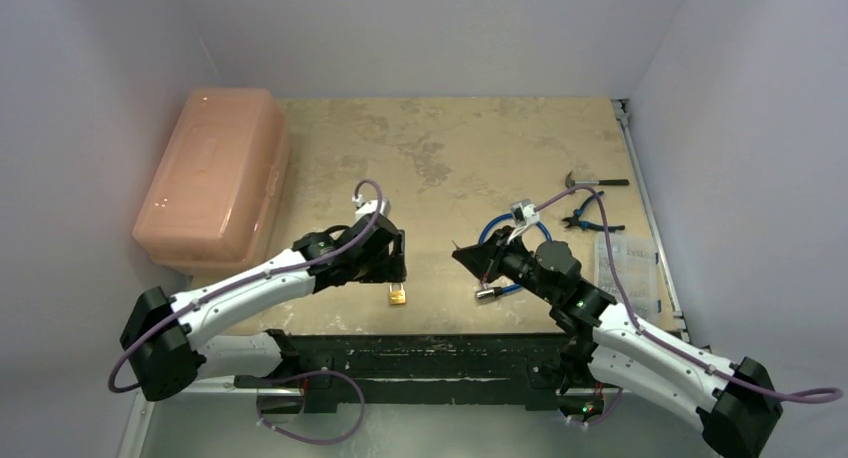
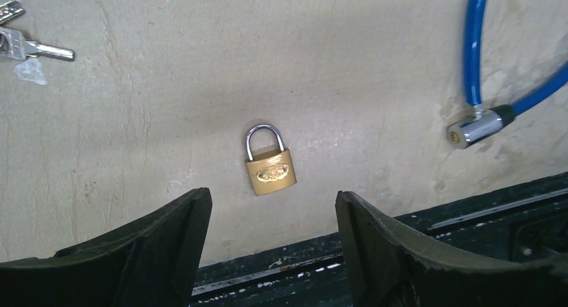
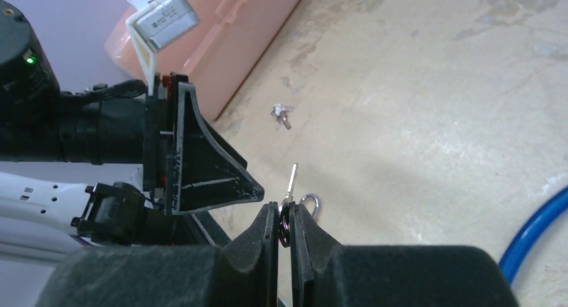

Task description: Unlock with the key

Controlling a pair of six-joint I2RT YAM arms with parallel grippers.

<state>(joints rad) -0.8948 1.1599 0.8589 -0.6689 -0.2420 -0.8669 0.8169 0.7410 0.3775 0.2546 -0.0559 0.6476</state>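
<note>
A small brass padlock [image 1: 398, 296] lies flat on the table near the front edge, its shackle closed. In the left wrist view the padlock [image 2: 270, 167] lies just beyond my open left gripper [image 2: 271, 196], centred between the two fingers. The left gripper [image 1: 395, 266] hovers over it, empty. My right gripper [image 3: 285, 212] is shut on a silver key [image 3: 292, 181], whose blade points up and forward out of the jaws. The padlock's shackle [image 3: 310, 201] shows just behind the right fingertips. The right gripper [image 1: 470, 261] is to the right of the padlock.
A spare bunch of keys [image 2: 27, 45] lies on the table, also in the right wrist view [image 3: 281, 112]. A blue cable lock [image 1: 510, 243] lies under the right arm. An orange plastic box [image 1: 210, 173] stands at the left. Pliers [image 1: 585, 218] and a clear packet [image 1: 625, 268] lie at the right edge.
</note>
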